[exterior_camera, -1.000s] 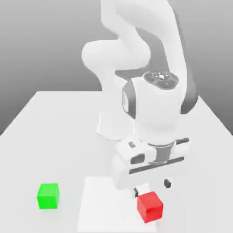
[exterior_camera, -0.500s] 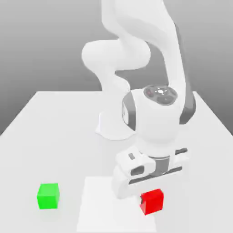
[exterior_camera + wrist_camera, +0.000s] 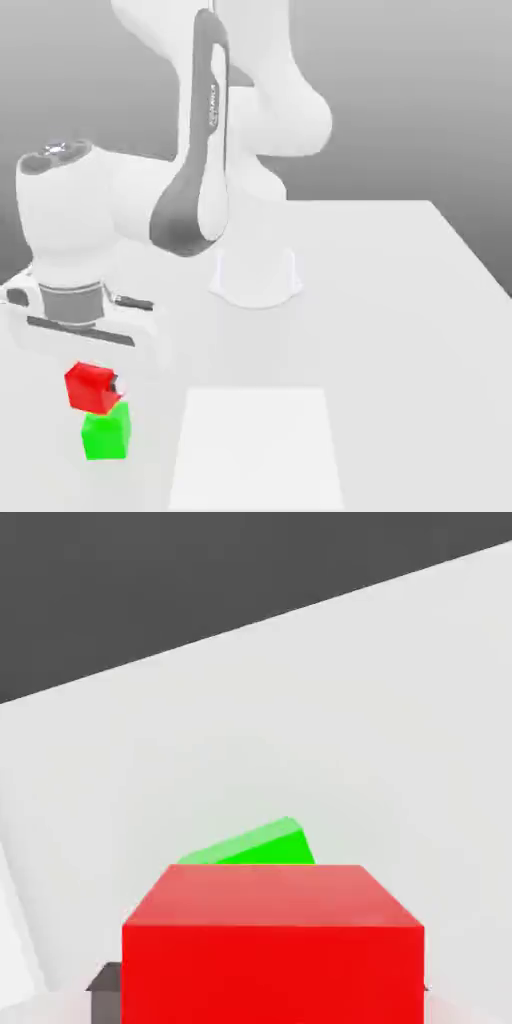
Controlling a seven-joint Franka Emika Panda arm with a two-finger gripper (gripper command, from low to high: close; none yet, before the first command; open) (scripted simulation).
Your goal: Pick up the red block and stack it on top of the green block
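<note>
While red block (image 3: 90,386) is held tilted off-centre above green block (image 3: 106,432), not yet touching its top: level before release. Gripper (image 3: 93,385) pinching red block between fingers. Centre over green block, lower squarely, spread fingers slowly, retract straight up to avoid toppling.
</note>
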